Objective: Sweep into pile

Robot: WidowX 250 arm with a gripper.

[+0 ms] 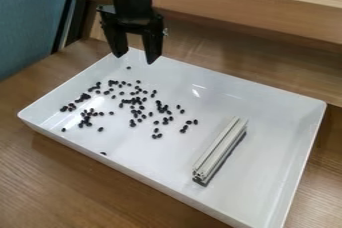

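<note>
Hand [135, 58] open, empty. Beans [135, 101] scattered below it; bar [221, 147] well apart from it. Risk: bar gripped tilted, beans slipping beneath.

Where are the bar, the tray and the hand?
Bar [220, 146]: camera view, top face.
Tray [280, 137]: camera view, bare floor, right of the bar.
Hand [135, 59]: camera view, between the fingertips.

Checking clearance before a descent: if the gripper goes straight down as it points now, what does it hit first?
Probably the white tray, at its far wall or the floor just inside, near the lone bean. Gripper height is unclear from this angle.
</note>
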